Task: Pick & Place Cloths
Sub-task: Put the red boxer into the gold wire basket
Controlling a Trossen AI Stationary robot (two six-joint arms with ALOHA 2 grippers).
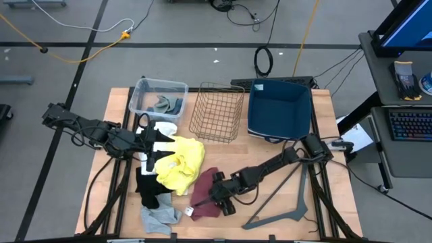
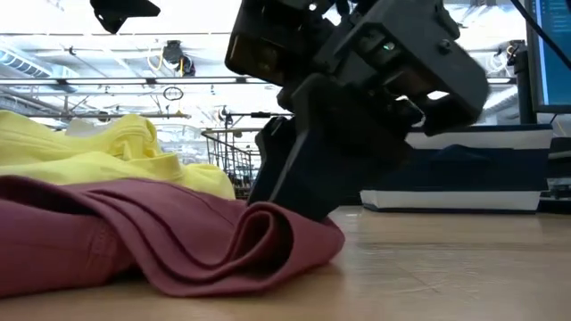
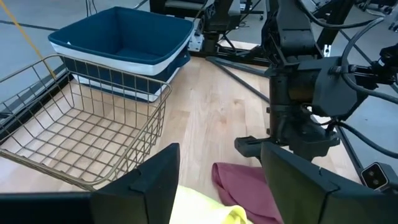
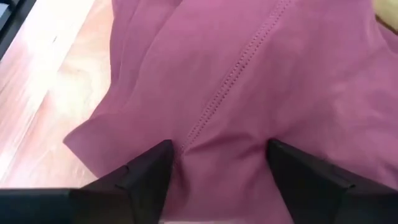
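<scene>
Maroon cloth point(image 4: 249, 81) is lying nearest my right wrist camera, on the table point(image 1: 270, 162) beside the yellow cloth point(image 1: 181, 162). I am seeing the right gripper point(image 4: 214, 163) pressing down into it, fingers point(image 4: 149, 168) spread apart with fabric bunching between them. Left gripper point(image 3: 217, 180) is hovering open over the yellow cloth, holding nothing.
</scene>
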